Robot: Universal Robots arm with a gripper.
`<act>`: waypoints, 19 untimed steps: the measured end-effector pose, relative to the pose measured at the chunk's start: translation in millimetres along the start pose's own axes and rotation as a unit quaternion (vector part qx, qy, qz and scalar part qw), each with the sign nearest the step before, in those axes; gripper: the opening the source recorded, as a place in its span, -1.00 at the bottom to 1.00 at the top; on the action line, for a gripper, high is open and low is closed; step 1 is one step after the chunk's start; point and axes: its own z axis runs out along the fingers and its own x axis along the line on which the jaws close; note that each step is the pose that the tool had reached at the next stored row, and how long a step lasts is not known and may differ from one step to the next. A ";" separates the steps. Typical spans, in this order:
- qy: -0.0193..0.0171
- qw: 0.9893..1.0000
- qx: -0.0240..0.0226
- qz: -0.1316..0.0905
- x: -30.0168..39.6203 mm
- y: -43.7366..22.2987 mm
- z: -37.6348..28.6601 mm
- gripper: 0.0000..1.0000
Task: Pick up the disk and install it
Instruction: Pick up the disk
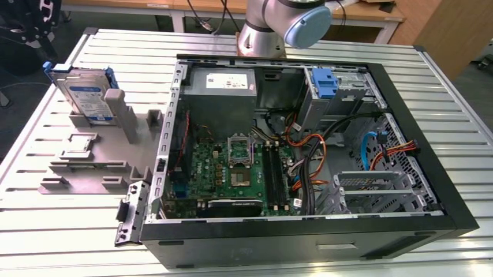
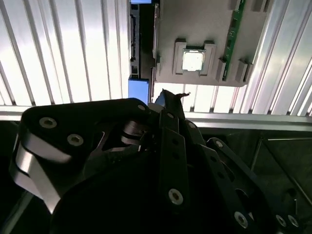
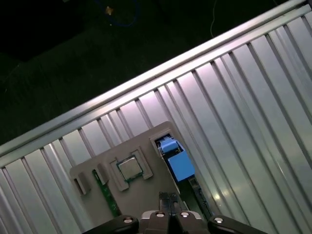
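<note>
The disk (image 1: 83, 97), a silver-grey drive with a white-and-blue label in a blue carrier, stands upright on edge in a grey holder (image 1: 115, 115) at the exterior view's left, outside the computer case. In both wrist views it shows edge-on from high above, with its blue carrier end (image 3: 178, 165) (image 2: 139, 90) beside the grey fixture. My gripper (image 3: 168, 197) (image 2: 170, 97) hangs well above the table near the disk, apart from it. Its black fingers are shut together with nothing between them.
An open computer case (image 1: 308, 231) fills the table's middle, with a motherboard (image 1: 231, 167), cables and a bare blue bracket (image 1: 327, 83) at its far bay. A grey fixture (image 1: 81, 173) holds a small square chip (image 3: 129, 168). The arm's base (image 1: 266, 34) stands behind the case.
</note>
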 end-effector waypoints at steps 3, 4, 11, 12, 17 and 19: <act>0.000 1.000 0.000 -0.025 0.0 0.0 0.4 -0.80; 0.001 0.999 0.000 -0.033 0.0 0.1 0.6 -0.80; 0.002 0.996 -0.001 -0.086 0.2 0.3 1.4 -0.80; 0.002 0.996 -0.001 -0.092 0.2 0.3 1.5 -0.80; 0.002 0.992 -0.002 -0.129 0.4 0.6 2.0 -0.80; 0.002 0.991 -0.002 -0.133 0.7 1.0 2.2 -0.80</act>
